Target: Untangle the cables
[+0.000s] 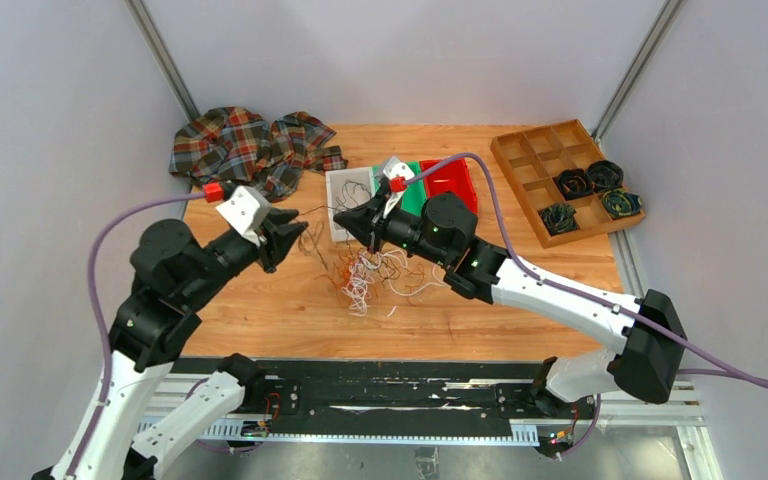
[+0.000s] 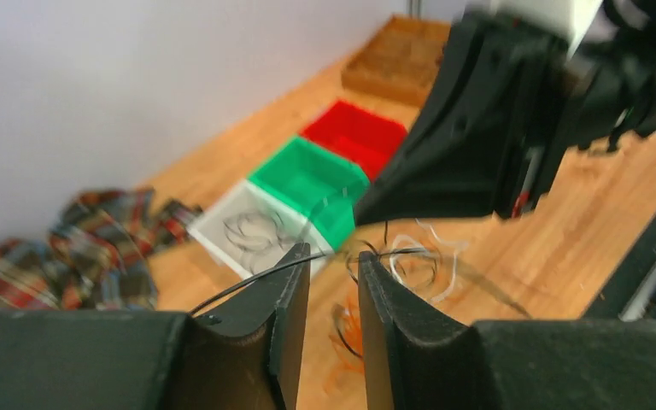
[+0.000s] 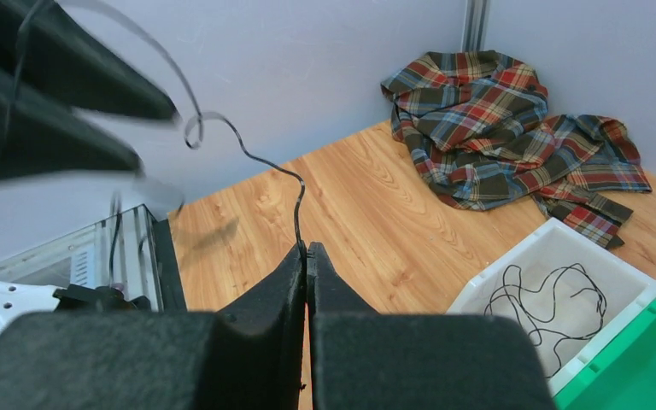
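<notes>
Wooden table, top view: a light plank table (image 1: 260, 300) carries a loose bunch of black, orange and white cables (image 1: 370, 272) at its middle, just in front of the two arms.
Top view, grippers: the left gripper (image 1: 295, 232) and right gripper (image 1: 342, 220) face each other, close together, just beyond the bunch. One black cable (image 1: 315, 212) runs between them.
Top view, far side: a plaid cloth (image 1: 245, 145) lies far left. A white bin (image 1: 348, 190), green bin (image 1: 415, 192) and red bin (image 1: 452, 180) stand side by side at the centre. A wooden tray (image 1: 513, 150) far right holds dark coils (image 1: 585, 183).
Left wrist view, fingers: the left fingers stand narrowly apart, a clear slit between them. The black cable lies across their tips, unpinched.
Left wrist view, beyond: the right gripper looms dark and blurred, with the bunch on the table below.
Right wrist view, fingers: pressed flat together, pinching the black cable at the tips. It rises and curls towards the blurred left gripper.
Right wrist view, beyond: the white bin holds thin black loops, and the cloth lies behind.
</notes>
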Available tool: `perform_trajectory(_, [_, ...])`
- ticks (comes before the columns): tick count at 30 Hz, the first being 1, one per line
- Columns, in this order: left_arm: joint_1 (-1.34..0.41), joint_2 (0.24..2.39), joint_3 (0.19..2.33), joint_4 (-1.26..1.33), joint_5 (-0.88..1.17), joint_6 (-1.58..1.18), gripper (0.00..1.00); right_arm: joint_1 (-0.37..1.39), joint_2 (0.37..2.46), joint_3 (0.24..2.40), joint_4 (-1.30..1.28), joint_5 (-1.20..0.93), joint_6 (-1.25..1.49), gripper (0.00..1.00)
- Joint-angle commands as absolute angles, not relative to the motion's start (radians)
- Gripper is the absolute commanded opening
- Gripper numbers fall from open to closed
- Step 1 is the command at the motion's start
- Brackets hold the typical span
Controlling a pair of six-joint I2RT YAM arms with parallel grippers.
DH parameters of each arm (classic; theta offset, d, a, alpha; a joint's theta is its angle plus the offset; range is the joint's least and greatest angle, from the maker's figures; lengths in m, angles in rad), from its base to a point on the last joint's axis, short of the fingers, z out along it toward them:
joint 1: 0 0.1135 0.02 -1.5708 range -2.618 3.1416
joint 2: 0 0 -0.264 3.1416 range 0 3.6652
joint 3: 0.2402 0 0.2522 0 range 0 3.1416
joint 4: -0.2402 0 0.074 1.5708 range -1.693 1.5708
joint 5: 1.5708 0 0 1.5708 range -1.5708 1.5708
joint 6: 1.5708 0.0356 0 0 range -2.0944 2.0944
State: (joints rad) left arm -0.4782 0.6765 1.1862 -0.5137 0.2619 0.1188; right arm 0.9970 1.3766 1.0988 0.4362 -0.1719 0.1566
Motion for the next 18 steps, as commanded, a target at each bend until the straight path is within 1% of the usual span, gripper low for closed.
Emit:
perform_trajectory(1, [-0.472,0.627,1.066,-0.508,0.307,0.016,0.35,0.996,1.353,1.121,0.447,-0.187,0.189,0.01])
perform_trajectory(3, [-0.472,0.63,1.039,-0.501,0.366,-0.004,0.48,0.996,1.347,1.12,0.45,-0.188,0.21,0.01])
perform_trajectory(6, [-0.472,0.649,1.027,-0.52,0.467,-0.005,0.59,0.996,1.338,1.122,0.454,-0.191,0.228,0.01])
perform_trajectory(8, [-0.472,0.655,1.011,-0.521,0.492,0.001,0.61,0.996,1.336,1.128,0.456,-0.2,0.24,0.01])
perform_trajectory(11, [-0.471,0.658,0.976,-0.493,0.487,0.009,0.62,0.998,1.332,1.151,0.45,-0.211,0.255,0.01])
perform_trajectory(16, [-0.471,0.682,0.952,-0.395,0.514,-0.068,0.61,1.004,1.329,1.168,0.439,-0.207,0.263,0.01])
perform_trajectory(18, [-0.47,0.702,0.957,-0.392,0.529,-0.093,0.63,1.009,1.327,1.169,0.439,-0.207,0.263,0.01])
